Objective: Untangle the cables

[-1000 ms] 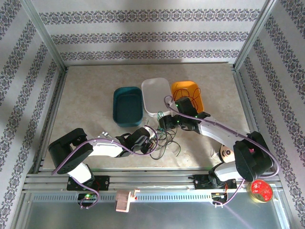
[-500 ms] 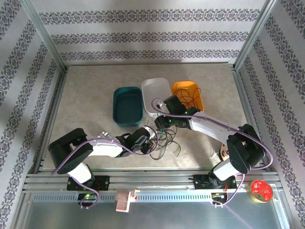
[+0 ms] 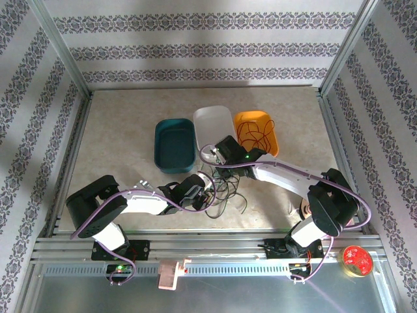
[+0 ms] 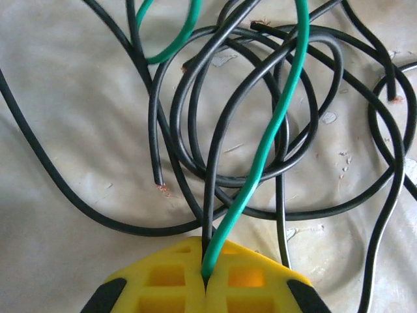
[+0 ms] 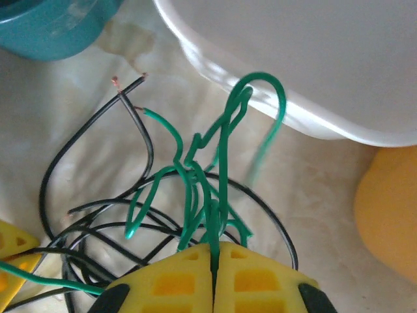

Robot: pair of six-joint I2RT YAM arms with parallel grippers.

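Cables (image 3: 227, 195) sprawl on beige, perhaps marbled table (image 3: 117, 137).

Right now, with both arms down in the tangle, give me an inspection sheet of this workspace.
Surface: beige marbled tabletop, scuffed; no spill seen.
Job's things: black and green cables tangled in front of the bins; red cables lying in the orange bin.
Clutter: teal bin and white bin, nothing seen inside; red disc on the front ledge.
Grippers: left gripper shut on black and green cables, one of each; right gripper shut on a green cable, close to the white bin's near rim.
Cables: purple arm cables run along both arms.
Surroundings: patterned walls, aluminium frame.
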